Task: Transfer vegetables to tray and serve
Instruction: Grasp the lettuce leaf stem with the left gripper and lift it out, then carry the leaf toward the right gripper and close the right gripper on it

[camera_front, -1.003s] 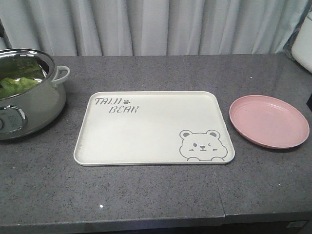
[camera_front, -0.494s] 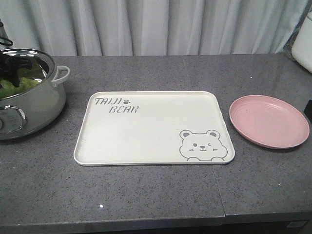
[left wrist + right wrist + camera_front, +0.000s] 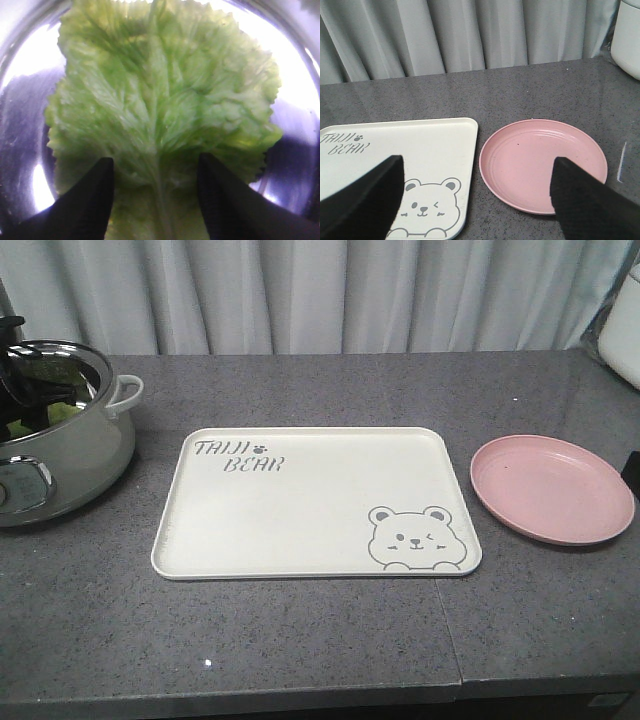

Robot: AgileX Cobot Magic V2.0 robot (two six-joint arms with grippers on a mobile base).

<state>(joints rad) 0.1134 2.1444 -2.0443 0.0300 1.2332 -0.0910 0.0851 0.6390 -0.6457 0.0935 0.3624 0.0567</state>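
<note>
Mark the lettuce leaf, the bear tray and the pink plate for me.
lettuce leaf (image 3: 158, 120): left wrist view, on the pale midrib.
tray (image 3: 310, 510): front view, on the bare middle of its surface.
pink plate (image 3: 542, 162): right wrist view, on its bare centre.

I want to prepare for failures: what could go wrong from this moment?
1. The left end effector is open over the lettuce leaf lying in the steel pot; the thin leaf may tear or slip when pinched.
2. The pot wall is high, so the hanging leaf might catch on the rim before it reaches the tray.
</note>
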